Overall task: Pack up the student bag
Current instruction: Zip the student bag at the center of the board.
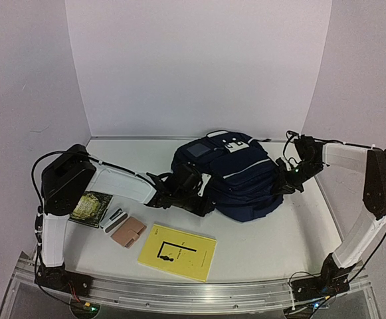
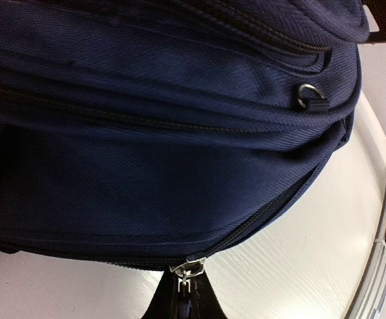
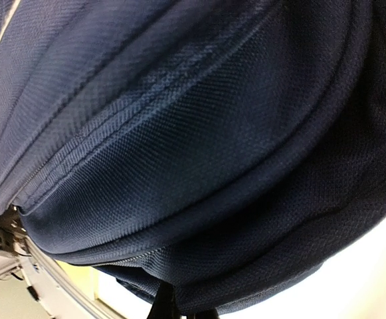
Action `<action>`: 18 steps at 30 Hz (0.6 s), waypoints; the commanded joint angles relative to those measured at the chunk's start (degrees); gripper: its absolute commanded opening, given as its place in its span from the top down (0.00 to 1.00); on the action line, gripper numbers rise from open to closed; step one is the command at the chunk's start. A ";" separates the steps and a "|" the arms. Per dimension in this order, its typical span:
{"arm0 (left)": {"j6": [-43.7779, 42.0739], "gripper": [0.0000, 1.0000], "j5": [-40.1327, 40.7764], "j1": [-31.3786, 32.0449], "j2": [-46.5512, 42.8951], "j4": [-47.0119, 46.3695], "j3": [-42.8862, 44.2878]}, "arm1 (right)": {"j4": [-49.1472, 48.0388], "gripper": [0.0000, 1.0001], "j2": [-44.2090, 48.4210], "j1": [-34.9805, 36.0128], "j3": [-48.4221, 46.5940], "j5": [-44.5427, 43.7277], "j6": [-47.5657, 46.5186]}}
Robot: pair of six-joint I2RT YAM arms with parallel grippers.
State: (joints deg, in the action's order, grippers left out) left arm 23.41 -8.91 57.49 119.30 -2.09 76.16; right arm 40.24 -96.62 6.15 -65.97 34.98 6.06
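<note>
Step in hand looks like unzipping the large dark navy fabric backpack — nothing packed yet. Left claw, at the backpack's near-left edge, is pinched almost closed on the silver zipper pull. Right claw presses the backpack's right side; can't tell how far open. The backpack lies on the white surface, with a flat yellow book in front of it. Next move — drag the pull along its track, right side braced.

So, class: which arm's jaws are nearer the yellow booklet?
Left. The left arm has its jaws at the left side of the student bag, just beyond the yellow booklet; the right arm has its jaws at the bag's right side, farther off.
</note>
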 commanded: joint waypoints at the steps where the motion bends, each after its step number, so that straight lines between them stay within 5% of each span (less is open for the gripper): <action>1: -1.23 1.00 4.48 -4.33 -5.41 3.51 -1.83 | -0.50 1.00 0.48 -2.00 -2.66 -9.91 -6.02; 12: -0.07 1.00 16.41 -12.99 -5.57 9.55 -0.62 | 0.88 1.00 1.58 -2.57 -1.50 -13.01 -11.36; 18: 2.43 1.00 17.44 -16.24 -5.15 10.98 1.09 | 0.96 1.00 2.26 -1.00 -0.04 -4.56 -11.56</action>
State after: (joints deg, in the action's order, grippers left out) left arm 23.59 -2.18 47.55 117.91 3.12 75.15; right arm 40.24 -96.62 6.15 -66.00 32.92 -2.85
